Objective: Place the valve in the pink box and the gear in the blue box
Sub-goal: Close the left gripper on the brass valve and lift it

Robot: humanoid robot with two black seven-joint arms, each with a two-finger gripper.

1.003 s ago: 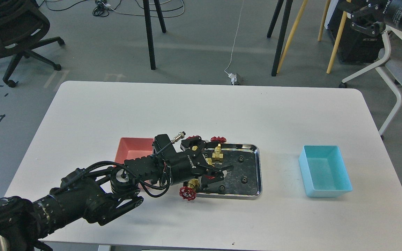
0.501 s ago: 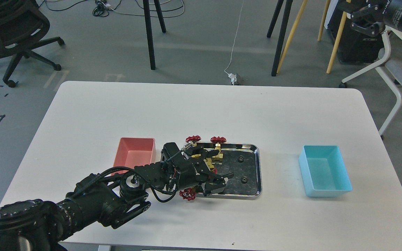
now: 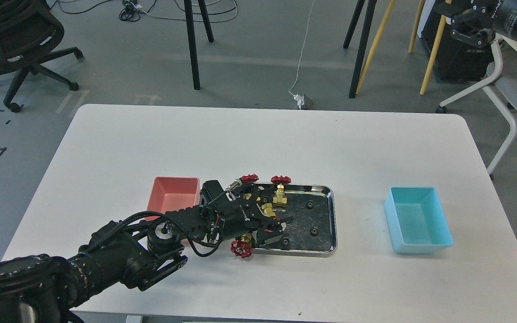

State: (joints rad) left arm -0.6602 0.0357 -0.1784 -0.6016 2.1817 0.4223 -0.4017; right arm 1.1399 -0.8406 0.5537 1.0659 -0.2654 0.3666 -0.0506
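Shiny steel tray (image 3: 326, 194) of brass valves (image 3: 280, 196), toothed black gears (image 3: 313, 231).

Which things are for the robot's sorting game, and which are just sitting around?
For the job:
- valves, like the one at the steel tray's near edge
- gears, such as this one
- pink box
- blue box
- left gripper, over the tray

Just around:
- steel tray
- office chair
- floor cables
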